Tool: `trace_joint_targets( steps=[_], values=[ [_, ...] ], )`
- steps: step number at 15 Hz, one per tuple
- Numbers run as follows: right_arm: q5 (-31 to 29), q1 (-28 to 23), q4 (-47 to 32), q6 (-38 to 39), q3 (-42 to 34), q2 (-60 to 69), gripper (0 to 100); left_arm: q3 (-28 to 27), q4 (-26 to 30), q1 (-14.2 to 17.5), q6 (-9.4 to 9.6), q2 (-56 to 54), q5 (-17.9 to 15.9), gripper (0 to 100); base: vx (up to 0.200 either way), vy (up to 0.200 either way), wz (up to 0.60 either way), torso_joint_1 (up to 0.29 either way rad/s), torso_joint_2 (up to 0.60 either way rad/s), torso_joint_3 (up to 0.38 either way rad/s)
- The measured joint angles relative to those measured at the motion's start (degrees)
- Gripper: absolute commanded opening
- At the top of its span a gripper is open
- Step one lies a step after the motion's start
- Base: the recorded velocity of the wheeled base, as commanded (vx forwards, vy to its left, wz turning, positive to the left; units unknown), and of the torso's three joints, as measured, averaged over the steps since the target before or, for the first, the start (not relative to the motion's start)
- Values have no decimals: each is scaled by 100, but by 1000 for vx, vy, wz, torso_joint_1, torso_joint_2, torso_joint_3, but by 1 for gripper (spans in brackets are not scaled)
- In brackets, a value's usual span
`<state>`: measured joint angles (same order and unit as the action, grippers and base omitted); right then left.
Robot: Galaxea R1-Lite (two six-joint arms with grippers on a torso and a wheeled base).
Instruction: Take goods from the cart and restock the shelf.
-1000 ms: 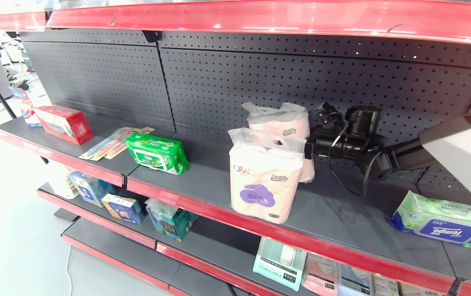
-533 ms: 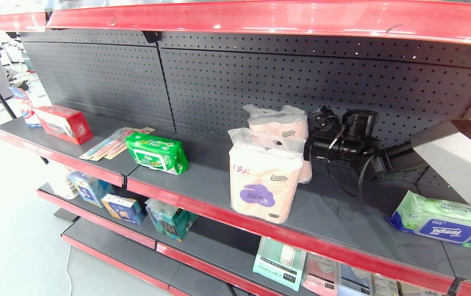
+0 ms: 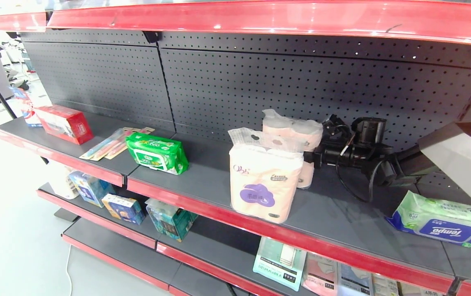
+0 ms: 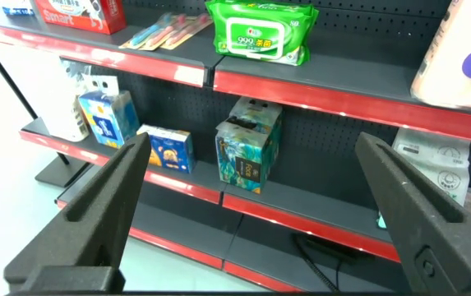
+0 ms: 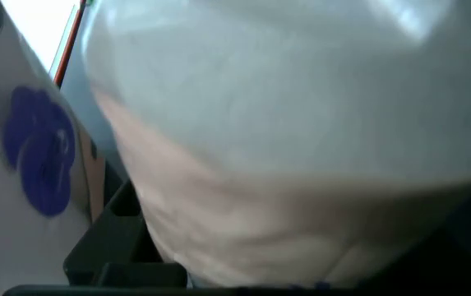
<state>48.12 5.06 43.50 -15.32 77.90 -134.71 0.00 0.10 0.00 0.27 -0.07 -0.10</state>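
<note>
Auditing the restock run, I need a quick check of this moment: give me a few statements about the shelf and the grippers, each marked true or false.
1. The right gripper holds the rear toilet paper pack. True.
2. The front toilet paper pack lies flat on its side. False: it stands upright.
3. The left gripper is open and empty. True.
4. The green wipes pack sits to the right of the toilet paper. False: it sits to the left.
</note>
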Motion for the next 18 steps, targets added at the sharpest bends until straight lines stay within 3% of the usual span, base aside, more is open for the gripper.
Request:
trace_joint_targets(
  steps=[8,18],
  values=[
    [697,-261,54,-881,-847,262,0,0,0,0,0,0,2,100,0,0,0,0,0,0],
    [699,39,10,-712,-833,299,0,0,1,0,0,2,0,100,0,0,0,0,0,0]
  ],
)
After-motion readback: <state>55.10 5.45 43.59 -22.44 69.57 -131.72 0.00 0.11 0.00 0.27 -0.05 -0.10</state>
